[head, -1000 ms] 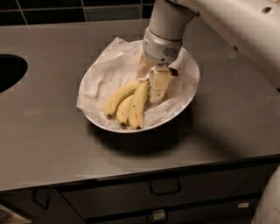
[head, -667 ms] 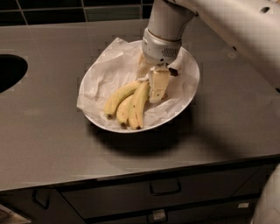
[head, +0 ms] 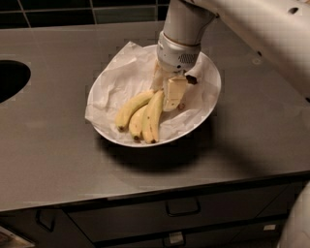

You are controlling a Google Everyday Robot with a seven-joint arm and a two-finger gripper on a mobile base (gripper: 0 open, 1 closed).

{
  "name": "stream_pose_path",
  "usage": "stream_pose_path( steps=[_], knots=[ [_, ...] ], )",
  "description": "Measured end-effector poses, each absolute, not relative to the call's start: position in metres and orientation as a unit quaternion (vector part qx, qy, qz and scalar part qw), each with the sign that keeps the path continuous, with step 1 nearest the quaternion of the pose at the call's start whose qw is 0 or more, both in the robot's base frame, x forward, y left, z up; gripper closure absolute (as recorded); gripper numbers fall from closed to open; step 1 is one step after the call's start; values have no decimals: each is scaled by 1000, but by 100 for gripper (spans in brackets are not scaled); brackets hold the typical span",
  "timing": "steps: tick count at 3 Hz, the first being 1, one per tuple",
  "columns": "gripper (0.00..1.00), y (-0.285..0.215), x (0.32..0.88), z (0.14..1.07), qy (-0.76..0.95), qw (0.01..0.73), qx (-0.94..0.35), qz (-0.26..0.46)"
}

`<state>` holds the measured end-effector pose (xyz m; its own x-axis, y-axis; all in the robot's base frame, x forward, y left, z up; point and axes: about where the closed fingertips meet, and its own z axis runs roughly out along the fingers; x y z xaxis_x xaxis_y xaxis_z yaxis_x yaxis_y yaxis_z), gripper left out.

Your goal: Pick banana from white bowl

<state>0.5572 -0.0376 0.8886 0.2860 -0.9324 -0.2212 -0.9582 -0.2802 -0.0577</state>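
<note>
The white bowl [head: 203,114] sits in the middle of the grey counter, lined with crumpled white paper [head: 121,77]. Three yellow bananas lie side by side in it. The banana [head: 154,116] is the rightmost and longest one, and its upper end runs up under my gripper. Two shorter bananas [head: 131,109] lie to its left. My gripper [head: 165,97] reaches down into the bowl from the upper right and sits right at the top end of the banana, hiding that end. The white arm [head: 184,29] rises behind it.
A dark round sink opening [head: 9,80] lies at the counter's left edge. The counter's front edge [head: 155,191] runs below the bowl, with drawers and handles [head: 183,207] under it. A dark tiled wall [head: 72,7] stands at the back.
</note>
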Motion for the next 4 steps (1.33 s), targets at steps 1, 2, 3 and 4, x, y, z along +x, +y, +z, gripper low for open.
stream_pose_path(
  steps=[1, 2, 3, 4],
  knots=[
    [44, -38, 557, 888, 594, 89, -797, 72],
    [58, -38, 558, 888, 594, 89, -797, 72],
    [72, -38, 558, 888, 594, 89, -797, 72],
    [96, -37, 558, 888, 594, 89, -797, 72]
  ],
)
